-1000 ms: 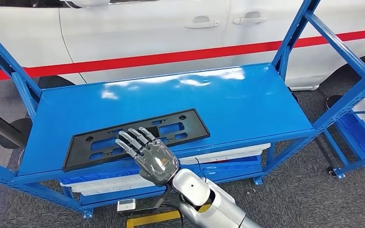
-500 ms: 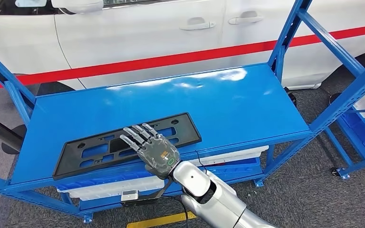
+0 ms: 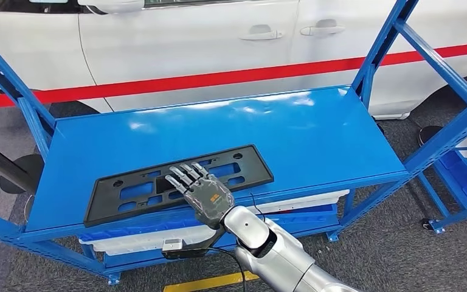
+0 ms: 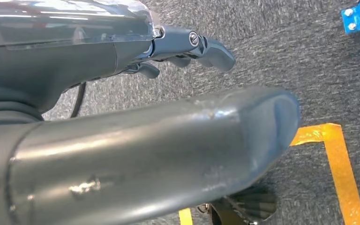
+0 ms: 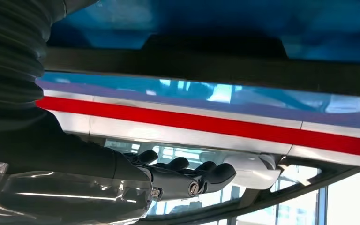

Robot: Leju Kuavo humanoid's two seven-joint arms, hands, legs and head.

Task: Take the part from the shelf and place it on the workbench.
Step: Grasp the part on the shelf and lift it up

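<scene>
Reaching in from the bottom of your head view, the right hand lies over the black part, fingers stretched flat and apart, gripping nothing. The part lies flat near the blue shelf's front edge, lower left of centre. Bare shelf stretches to the right. The left hand hangs over grey floor, fingers loosely extended.

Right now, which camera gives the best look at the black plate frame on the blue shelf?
The head view: the whole black frame lies flat on the blue shelf, with the right hand over its near edge. The right wrist view catches its dark edge close up; the left wrist view faces the floor.
</scene>
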